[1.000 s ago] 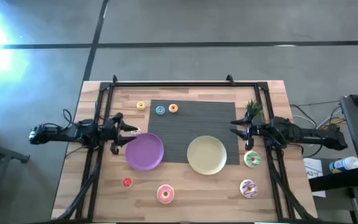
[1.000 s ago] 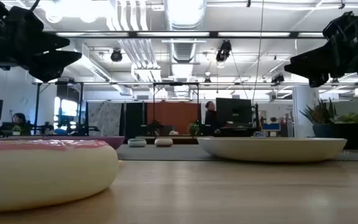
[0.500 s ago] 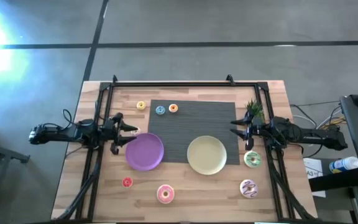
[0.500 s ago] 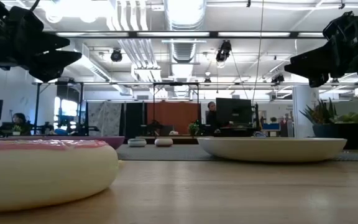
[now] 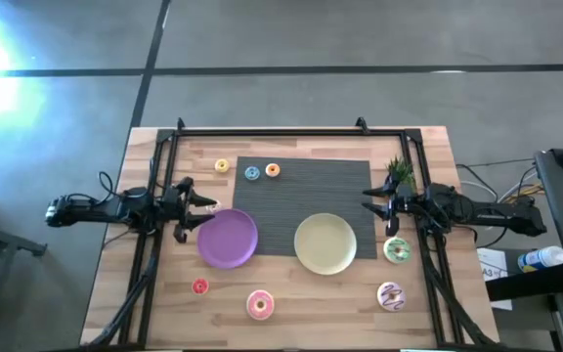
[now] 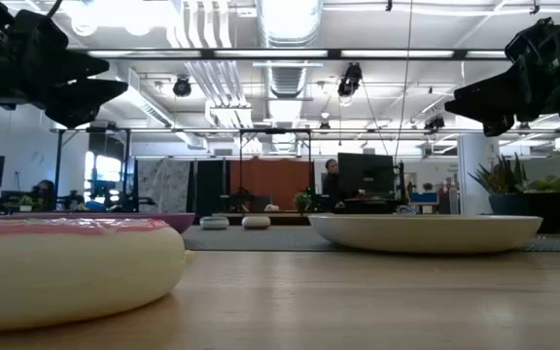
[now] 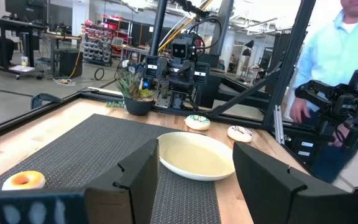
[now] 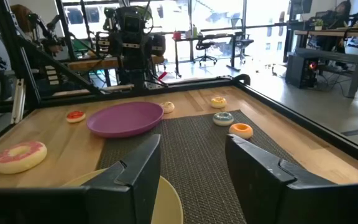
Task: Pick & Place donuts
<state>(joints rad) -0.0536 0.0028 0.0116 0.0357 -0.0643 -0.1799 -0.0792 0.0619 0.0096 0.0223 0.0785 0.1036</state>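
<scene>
The donuts lie flat on the table. Pink (image 5: 260,305) rests near the front edge, red (image 5: 199,286) to its left, green (image 5: 397,251) and the white streaked one (image 5: 391,295) at the right. Yellow (image 5: 222,166), blue (image 5: 252,173) and orange (image 5: 273,170) sit at the far side, by the dark mat's edge. My left gripper (image 5: 203,207) hovers open, above the table left of the purple plate (image 5: 228,238). My right gripper (image 5: 369,205) hovers open, right of the pale-yellow plate (image 5: 325,243). Neither holds anything.
A dark woven mat (image 5: 306,200) covers the table's middle, with both plates partly on it. A small potted plant (image 5: 397,172) stands beside my right arm. A black frame (image 5: 291,131) runs along the far and side edges. A person in a light-blue shirt (image 7: 347,43) stands beyond the right side.
</scene>
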